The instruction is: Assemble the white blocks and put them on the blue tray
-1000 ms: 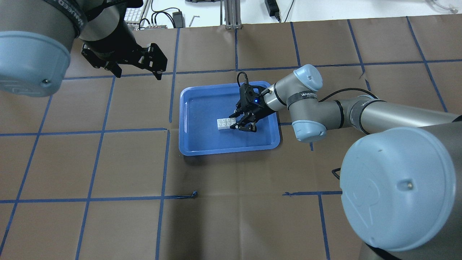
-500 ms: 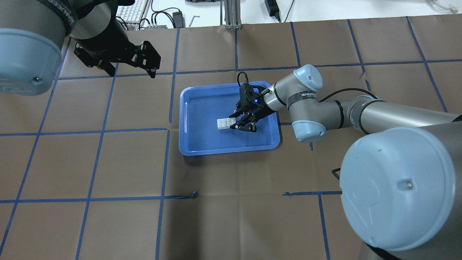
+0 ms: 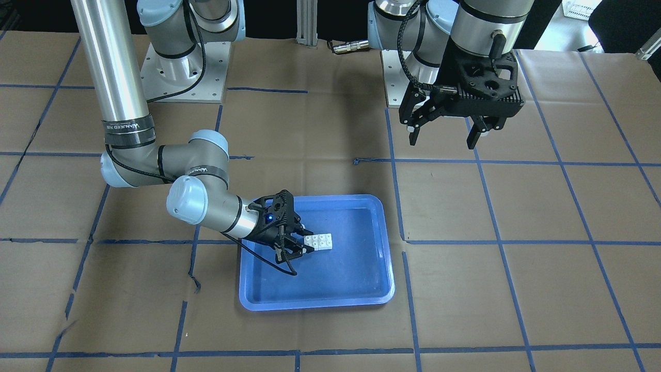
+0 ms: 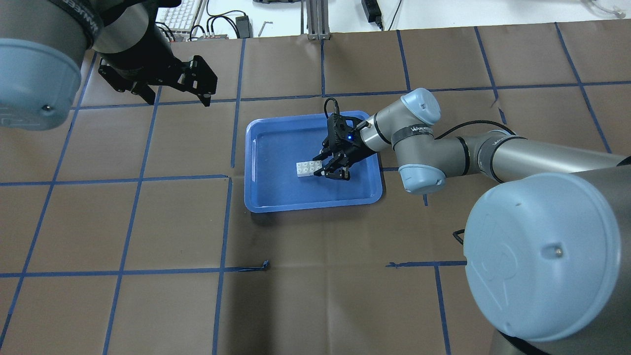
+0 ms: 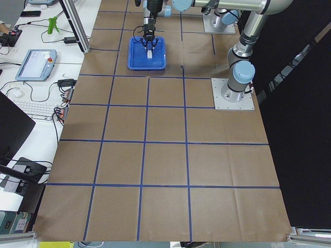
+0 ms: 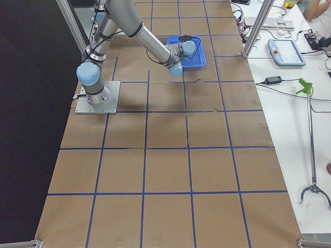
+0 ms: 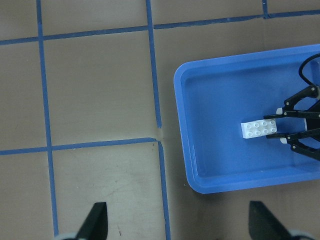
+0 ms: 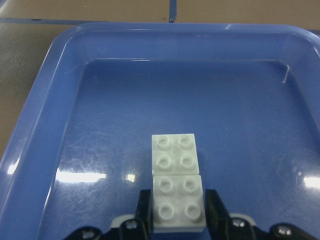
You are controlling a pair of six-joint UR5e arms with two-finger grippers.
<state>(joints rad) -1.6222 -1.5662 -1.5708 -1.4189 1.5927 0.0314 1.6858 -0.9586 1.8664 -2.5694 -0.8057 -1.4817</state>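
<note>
Two white blocks (image 4: 305,168) are joined end to end in a short bar on the floor of the blue tray (image 4: 276,197). My right gripper (image 4: 320,166) reaches in low from the tray's right side. Its fingers (image 8: 144,210) press both sides of the near block (image 8: 179,202) in the right wrist view. The bar also shows in the front view (image 3: 319,241) and the left wrist view (image 7: 256,129). My left gripper (image 4: 178,101) is open and empty, high above the table to the tray's far left. It also shows in the front view (image 3: 442,142).
The table is covered in brown paper with a blue tape grid (image 4: 227,177). The tray (image 3: 351,279) holds nothing but the bar. A keyboard and cables (image 4: 217,22) lie beyond the far edge. The arms' bases (image 3: 181,72) stand at the robot's side.
My left gripper has barely moved, staying open. The right gripper and the white bar have not moved.
</note>
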